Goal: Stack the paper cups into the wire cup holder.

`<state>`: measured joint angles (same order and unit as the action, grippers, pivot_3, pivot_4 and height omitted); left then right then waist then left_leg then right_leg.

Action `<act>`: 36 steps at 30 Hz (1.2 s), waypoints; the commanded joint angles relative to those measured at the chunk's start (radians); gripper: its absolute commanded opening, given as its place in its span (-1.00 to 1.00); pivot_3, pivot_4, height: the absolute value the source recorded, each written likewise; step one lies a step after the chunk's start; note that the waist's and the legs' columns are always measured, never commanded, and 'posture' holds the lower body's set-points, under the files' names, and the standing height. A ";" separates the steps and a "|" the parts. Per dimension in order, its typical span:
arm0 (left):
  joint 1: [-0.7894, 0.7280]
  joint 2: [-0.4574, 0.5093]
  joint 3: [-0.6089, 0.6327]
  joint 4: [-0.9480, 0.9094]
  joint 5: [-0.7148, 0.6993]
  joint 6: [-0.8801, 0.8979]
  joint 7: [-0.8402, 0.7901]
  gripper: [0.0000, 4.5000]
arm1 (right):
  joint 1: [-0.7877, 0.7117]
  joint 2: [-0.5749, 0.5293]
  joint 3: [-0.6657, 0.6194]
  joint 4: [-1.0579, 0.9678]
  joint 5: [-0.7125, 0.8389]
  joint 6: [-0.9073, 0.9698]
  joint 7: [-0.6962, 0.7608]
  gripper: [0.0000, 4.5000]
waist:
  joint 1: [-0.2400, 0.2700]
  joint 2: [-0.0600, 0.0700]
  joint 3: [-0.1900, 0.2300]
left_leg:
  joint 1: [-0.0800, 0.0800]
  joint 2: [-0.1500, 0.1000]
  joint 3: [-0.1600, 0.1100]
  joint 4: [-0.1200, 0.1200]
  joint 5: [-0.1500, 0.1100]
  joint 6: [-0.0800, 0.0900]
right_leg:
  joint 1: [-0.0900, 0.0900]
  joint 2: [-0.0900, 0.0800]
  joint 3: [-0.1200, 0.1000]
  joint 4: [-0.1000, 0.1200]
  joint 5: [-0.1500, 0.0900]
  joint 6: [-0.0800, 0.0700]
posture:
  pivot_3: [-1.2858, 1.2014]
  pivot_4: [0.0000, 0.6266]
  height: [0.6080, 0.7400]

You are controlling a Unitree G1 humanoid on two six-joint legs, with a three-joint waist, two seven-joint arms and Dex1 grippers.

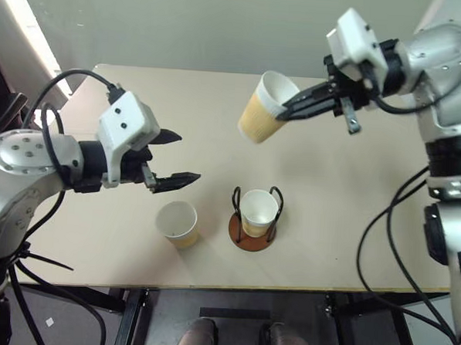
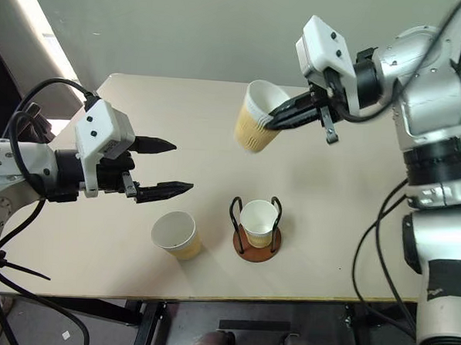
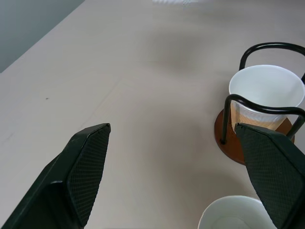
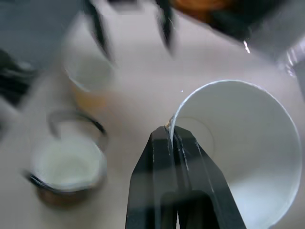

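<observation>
Right gripper [image 1: 289, 107] was clamped shut on the rim of one paper cup [image 1: 263, 108], held tilted in the air above the desk [image 1: 351, 225]. Left gripper [image 1: 173, 159] hung wide open and empty. Second cup [image 1: 258, 211] sat in the wire cup holder [image 1: 253, 229]; third cup [image 1: 177, 223] stood just beside it. Risks: thin rim pinch could slip; tilted cup could catch a wire loop or jam crooked when nesting.
</observation>
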<state>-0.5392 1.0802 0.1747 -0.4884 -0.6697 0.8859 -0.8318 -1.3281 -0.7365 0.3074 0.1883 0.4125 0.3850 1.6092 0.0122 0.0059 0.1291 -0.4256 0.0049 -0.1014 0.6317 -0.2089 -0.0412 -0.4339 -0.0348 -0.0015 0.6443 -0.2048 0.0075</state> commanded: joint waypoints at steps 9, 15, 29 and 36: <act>0.152 0.119 0.255 -0.035 -0.151 -0.041 -0.317 1.00 | 0.083 -0.061 0.091 -0.198 0.000 0.010 0.005 -0.99 | -0.007 0.000 0.000 | 0.006 0.002 0.000 -0.001 -0.001 0.011 | 0.000 0.002 0.001 0.008 -0.005 -0.011 | 0.03 -0.52 1.00; 0.262 0.140 0.331 -0.055 -0.176 -0.046 -0.390 1.00 | 0.116 -0.053 0.115 -0.216 -0.033 -0.014 0.005 -0.99 | -0.008 0.000 0.000 | 0.008 0.004 0.000 -0.001 0.001 0.013 | -0.001 0.002 0.001 0.017 -0.008 -0.015 | 0.03 -0.52 1.00; 0.313 0.147 0.362 -0.067 -0.182 -0.061 -0.385 1.00 | 0.166 0.032 0.154 -0.160 -0.212 -0.106 0.003 -0.99 | -0.009 -0.001 0.000 | 0.007 0.006 0.001 -0.001 0.000 0.012 | -0.002 0.004 0.001 0.017 -0.008 -0.017 | 0.03 -0.52 1.00; 0.329 0.149 0.357 -0.065 -0.166 -0.067 -0.372 1.00 | 0.160 0.010 0.174 -0.190 -0.163 -0.085 0.005 -0.99 | -0.009 -0.001 0.000 | 0.007 0.009 0.001 -0.001 -0.002 0.010 | -0.002 0.008 0.001 0.017 -0.009 -0.018 | 0.03 -0.52 1.00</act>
<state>-0.2113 1.2100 0.4983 -0.5406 -0.8394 0.8347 -1.2099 -1.1506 -0.7139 0.4864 0.0239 0.2341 0.2986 1.6100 0.0036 0.0050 0.1288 -0.4183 0.0141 -0.1007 0.6312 -0.2108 -0.0319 -0.4361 -0.0264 -0.0004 0.6614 -0.2136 -0.0107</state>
